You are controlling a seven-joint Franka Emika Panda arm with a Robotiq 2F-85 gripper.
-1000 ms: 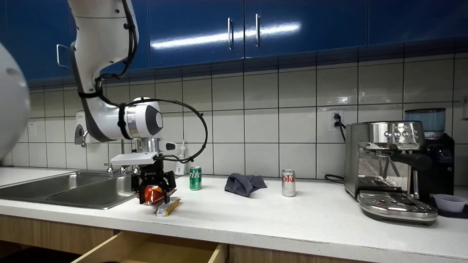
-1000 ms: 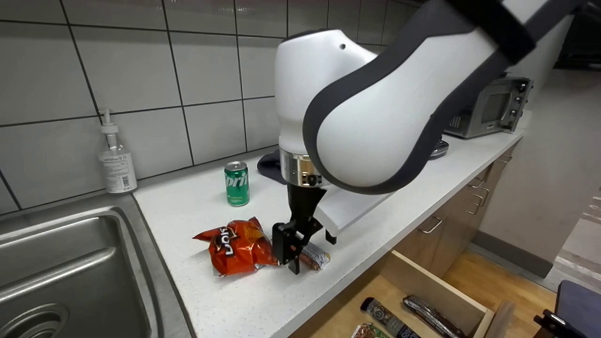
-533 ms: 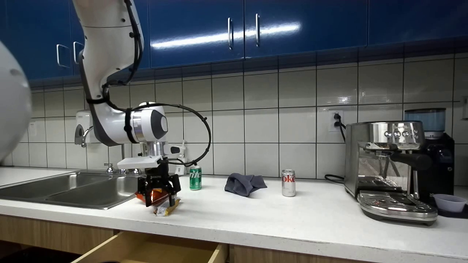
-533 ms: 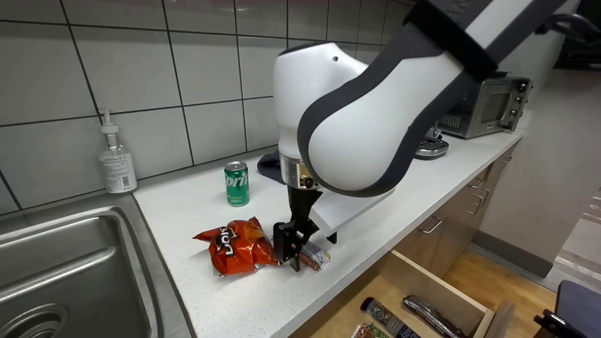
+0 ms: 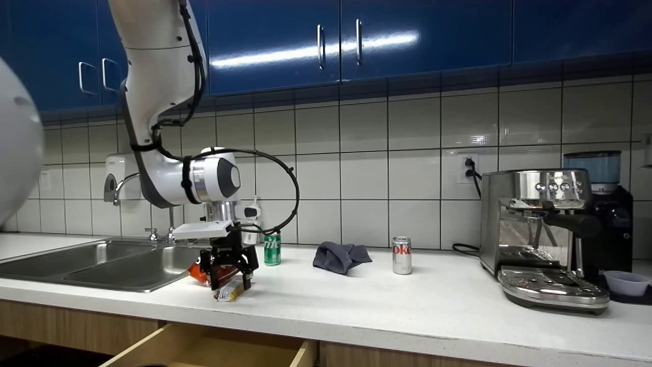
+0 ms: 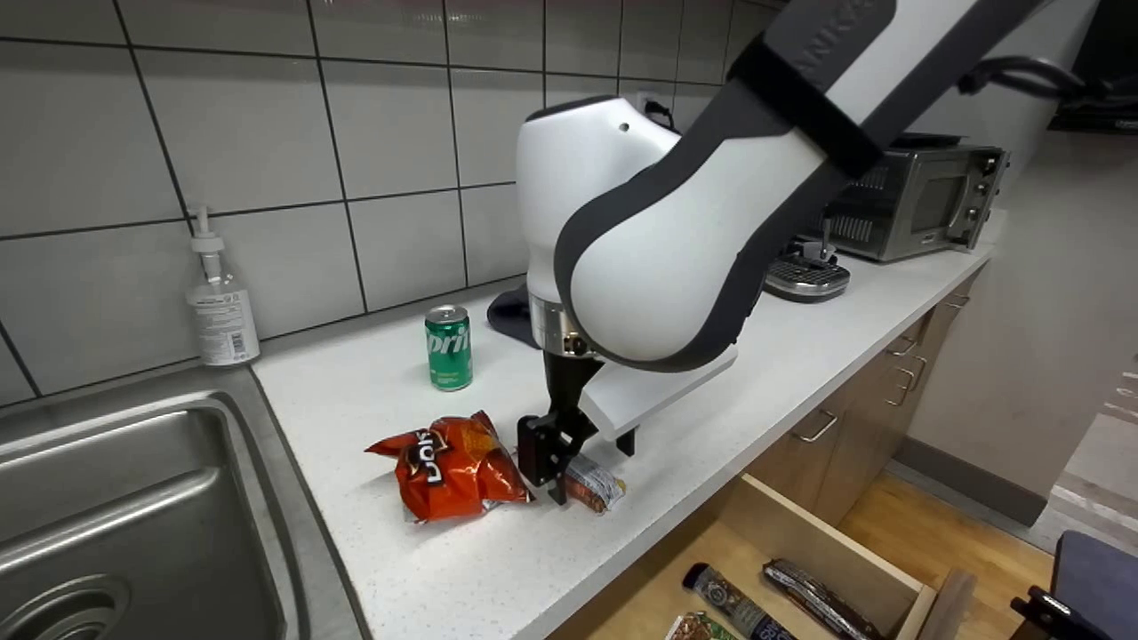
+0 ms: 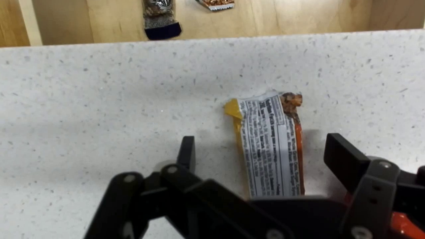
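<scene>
Wrist view, countertop: white flecked with grey, its straight edge bordering an open wooden drawer with a dark-ended wrapper inside.
Snack bar: lying on the countertop near that edge, nutrition print upward, its near end hidden by the gripper.
Hand: spread wide, the fingers on either side of the snack bar, countertop showing in both gaps.
Exterior view, blue cabinets: glossy, metal-handled, a bright streak of light across the doors.
Tiled wall: pale squares, dark grout lines, an outlet with black plugs.
Sink: steel, two basins, set into the countertop.
Along the countertop: green can nearer the wall than the gripper, crumpled dark-grey cloth, silver can, coffee machine, black grinder.
Exterior view, red chip bag: between sink and gripper, close by the fingers; I cannot tell whether they touch.
Pump bottle: upright by the tiled wall, at the sink's back corner.
Far end: toaster oven on the countertop, before a plain grey wall.
Below: wood-faced lower cabinets, the open drawer, wooden floor.
</scene>
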